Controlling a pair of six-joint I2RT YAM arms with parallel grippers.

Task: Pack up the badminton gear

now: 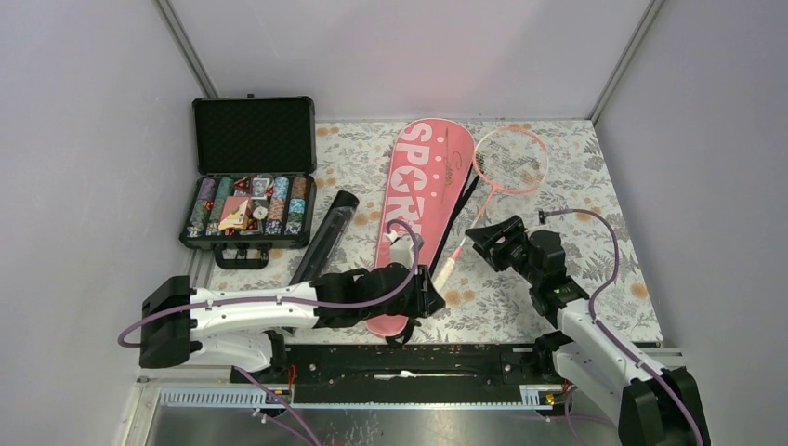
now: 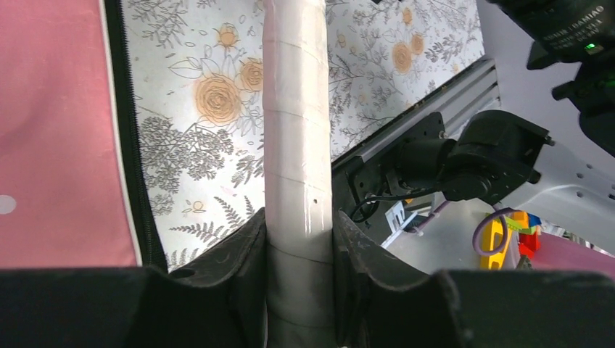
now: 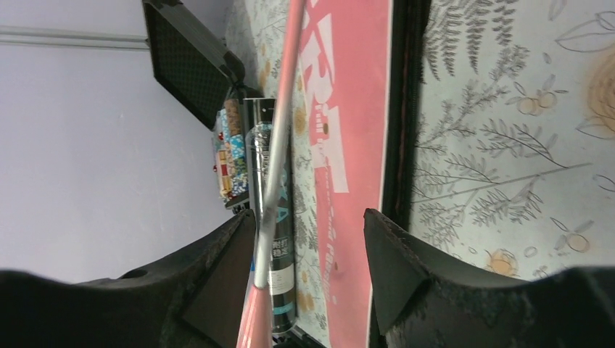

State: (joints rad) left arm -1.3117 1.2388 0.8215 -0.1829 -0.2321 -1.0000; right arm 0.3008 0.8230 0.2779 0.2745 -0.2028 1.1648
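Table [image 1: 576,269]: floral
Racket [image 2: 296,109]: one
Bag [image 1: 423,186]: one
Tube [image 1: 327,237]: one
Left gripper [image 2: 299,232]: clamps handle
Right gripper [image 3: 308,217]: wide, astride shaft

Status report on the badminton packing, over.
Left gripper shut on racket handle. Right gripper open around racket shaft. Pink bag flat alongside. Black tube left of bag, near end under left arm.

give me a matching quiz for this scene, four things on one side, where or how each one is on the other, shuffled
1 poker chip case
2 black tube
3 racket handle
4 racket bag

a clamped in the left claw
b lid up, far left
c lying between case and bag
d pink, lying flat in the middle

Pairs: 1-b, 2-c, 3-a, 4-d
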